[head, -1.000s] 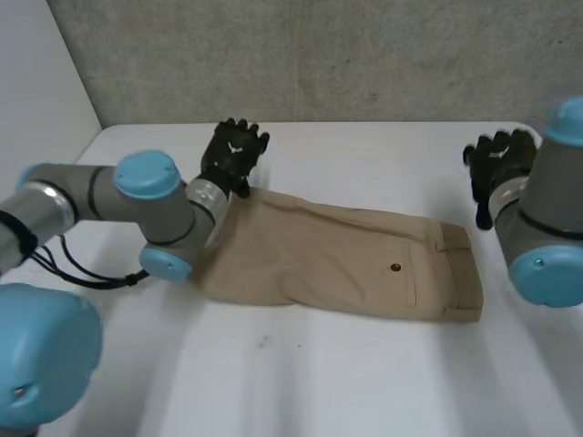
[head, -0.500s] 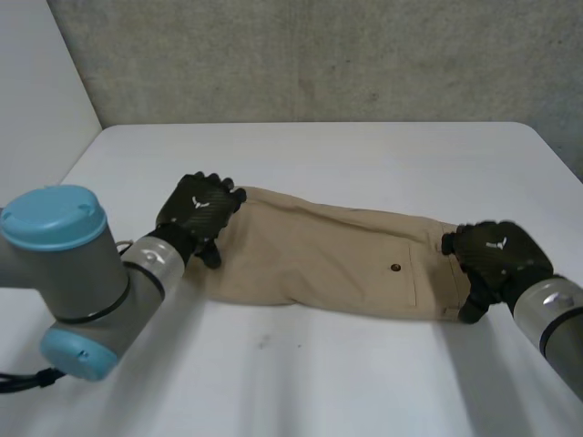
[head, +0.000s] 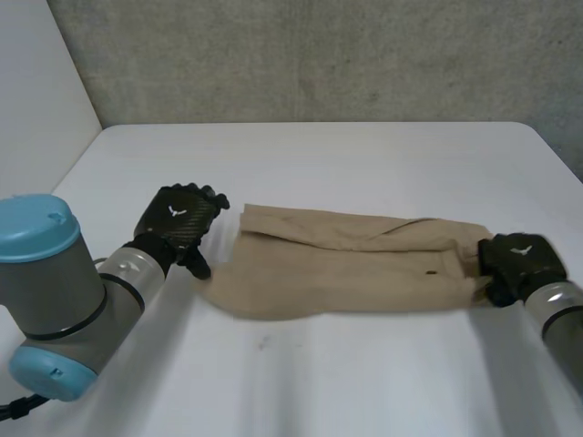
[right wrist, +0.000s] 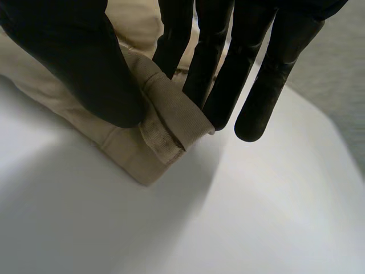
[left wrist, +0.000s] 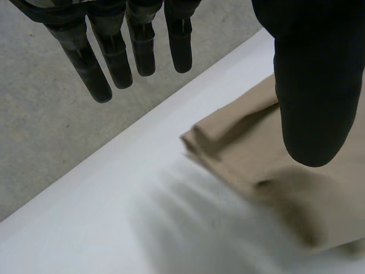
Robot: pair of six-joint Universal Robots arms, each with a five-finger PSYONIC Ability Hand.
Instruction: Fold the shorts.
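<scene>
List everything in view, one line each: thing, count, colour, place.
shorts: one, tan, lying lengthwise across the middle of the table
table: one, white, under everything
wall: one, grey, behind the table
arms: two, grey with light-blue caps, at the table's near corners
left hand: one, black, open, beside the shorts' leg end
right hand: one, black, pinching the shorts' waistband end

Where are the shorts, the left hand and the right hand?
shorts (head: 346, 273), head view, middle of the cloth.
left hand (head: 178, 217), head view, back of the hand.
right hand (head: 521, 258), head view, back of the hand.
</scene>
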